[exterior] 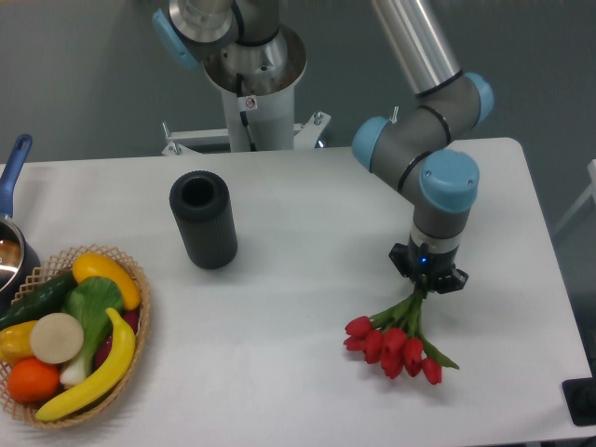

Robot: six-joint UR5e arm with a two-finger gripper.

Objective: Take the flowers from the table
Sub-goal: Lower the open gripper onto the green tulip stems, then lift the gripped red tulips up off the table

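Note:
The flowers (396, 341), a small bunch of red tulips with green stems, are at the right front of the white table (298, 279). My gripper (427, 282) is shut on the stem ends, pointing down from the arm's blue-capped wrist. The stems slope up toward the gripper while the red heads hang low near the tabletop; whether they still touch it I cannot tell.
A black cylinder (203, 219) stands upright left of centre. A wicker basket (138, 321) of fruit and vegetables sits at the front left, with a blue-handled pot (11, 214) behind it. The arm reaches in over the table's back edge.

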